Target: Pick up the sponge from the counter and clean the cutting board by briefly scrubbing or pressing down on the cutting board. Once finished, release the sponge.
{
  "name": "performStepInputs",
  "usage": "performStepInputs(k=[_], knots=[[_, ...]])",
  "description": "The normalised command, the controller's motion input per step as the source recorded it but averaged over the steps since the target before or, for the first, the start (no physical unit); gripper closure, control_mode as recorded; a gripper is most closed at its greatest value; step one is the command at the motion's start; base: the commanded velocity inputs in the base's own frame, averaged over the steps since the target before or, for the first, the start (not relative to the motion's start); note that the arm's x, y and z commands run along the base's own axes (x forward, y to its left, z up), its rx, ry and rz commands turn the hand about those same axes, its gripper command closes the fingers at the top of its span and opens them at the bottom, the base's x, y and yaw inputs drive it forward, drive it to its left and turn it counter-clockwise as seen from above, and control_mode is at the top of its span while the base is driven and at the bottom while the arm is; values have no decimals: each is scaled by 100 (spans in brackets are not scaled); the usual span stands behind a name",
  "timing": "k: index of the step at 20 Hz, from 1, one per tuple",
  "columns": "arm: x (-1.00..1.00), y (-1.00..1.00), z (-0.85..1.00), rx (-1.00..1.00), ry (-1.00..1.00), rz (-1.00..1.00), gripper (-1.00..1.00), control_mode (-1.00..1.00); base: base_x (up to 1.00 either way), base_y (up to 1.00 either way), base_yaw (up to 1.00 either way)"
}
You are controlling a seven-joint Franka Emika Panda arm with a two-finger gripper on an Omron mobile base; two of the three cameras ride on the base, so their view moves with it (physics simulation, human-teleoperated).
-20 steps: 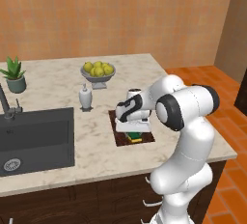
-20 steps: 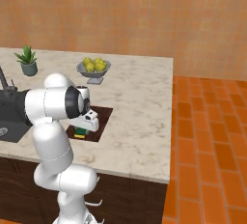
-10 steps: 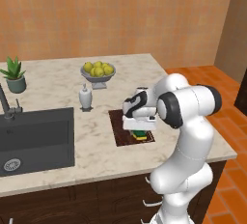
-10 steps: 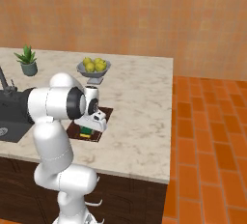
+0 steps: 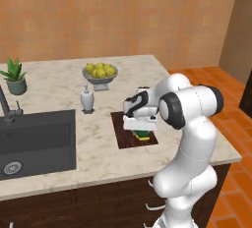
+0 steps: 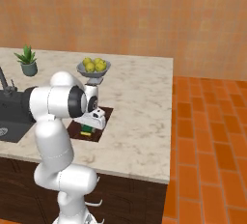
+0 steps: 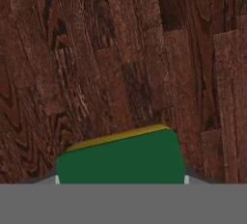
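The sponge (image 5: 142, 134), green over yellow foam, sits between my gripper's (image 5: 142, 131) fingers and presses against the dark brown cutting board (image 5: 125, 137) on the marbled counter (image 5: 54, 89). In the hand view the sponge (image 7: 120, 160) lies at the bottom centre with the gripper (image 7: 120, 178) shut on it, and the board's grain (image 7: 120, 49) spreads behind it. From the right base view the sponge (image 6: 87, 130) shows under the white hand, near the front end of the cutting board (image 6: 75, 129). The sponge's lower part is hidden by the gripper in the hand view.
A grey bowl of lemons (image 5: 100, 72) stands behind the board, with a white bottle (image 5: 87, 99) to its left. The dark sink (image 5: 37, 136) and faucet (image 5: 6, 105) lie at the left, a potted plant (image 5: 15, 74) in the back corner. The counter edge (image 6: 166, 121) drops to brick floor.
The hand with the sponge has slid a little to the right along the board and sits slightly higher than half a second ago. The board has not moved.
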Motion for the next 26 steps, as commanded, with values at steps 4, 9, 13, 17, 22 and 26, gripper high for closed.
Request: performStepInputs(k=[4, 9, 13, 17, 22, 26], knots=[[48, -6, 4, 1, 0, 0, 100, -100, 0, 0, 0], [10, 0, -67, -1, 7, -1, 100, -100, 0, 0, 0], [13, 0, -24, 0, 1, -1, 100, -100, 0, 0, 0], [45, 0, 1, 0, 0, -1, 100, -100, 0, 0, 0], [30, 0, -42, 0, 9, 0, 100, -100, 0, 0, 0], [0, -3, -63, 0, 4, 0, 100, -100, 0, 0, 0]])
